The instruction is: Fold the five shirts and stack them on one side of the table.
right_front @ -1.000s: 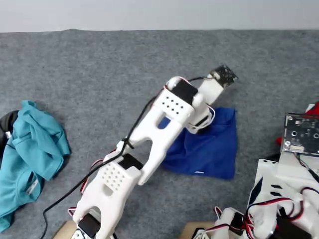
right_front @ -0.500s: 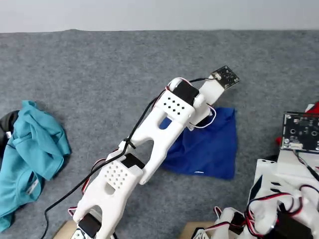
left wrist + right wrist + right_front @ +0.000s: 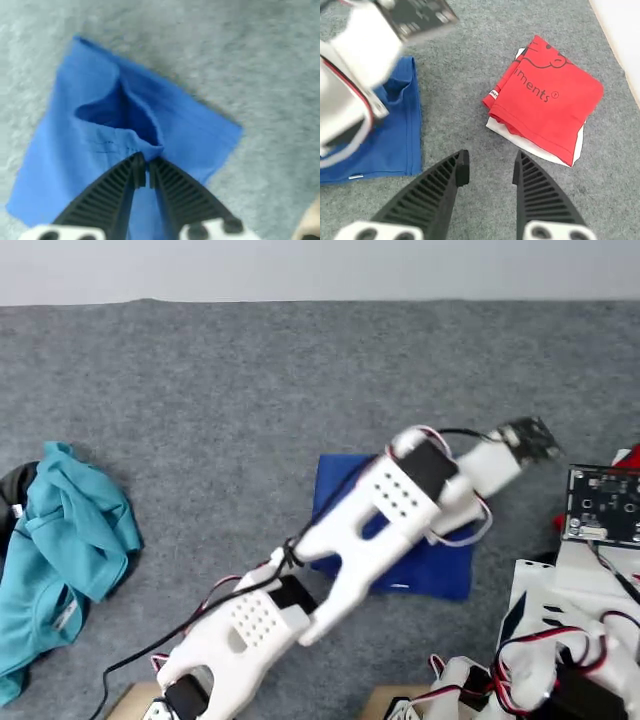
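Note:
A folded blue shirt (image 3: 420, 560) lies right of the table's middle, partly under my left arm (image 3: 400, 500). My left gripper (image 3: 145, 167) is shut, its tips pinching a raised fold of the blue shirt (image 3: 100, 135). My right gripper (image 3: 490, 160) hangs open over bare mat between the blue shirt (image 3: 395, 135) and a folded red shirt (image 3: 545, 100). The red shirt rests on a folded white shirt (image 3: 537, 150) near the table's right side. A crumpled teal shirt (image 3: 60, 540) lies at the far left, with a dark shirt (image 3: 12, 490) showing beside it.
Grey felt mat (image 3: 200, 380) covers the table up to a pale wall at the back. My right arm's base and circuit board (image 3: 603, 505) stand at the right edge. A white border (image 3: 620, 30) runs past the red shirt.
My left arm has swung to the right across the blue shirt, baring the shirt's left part. The blue shirt's outline has hardly shifted. The right arm has kept still.

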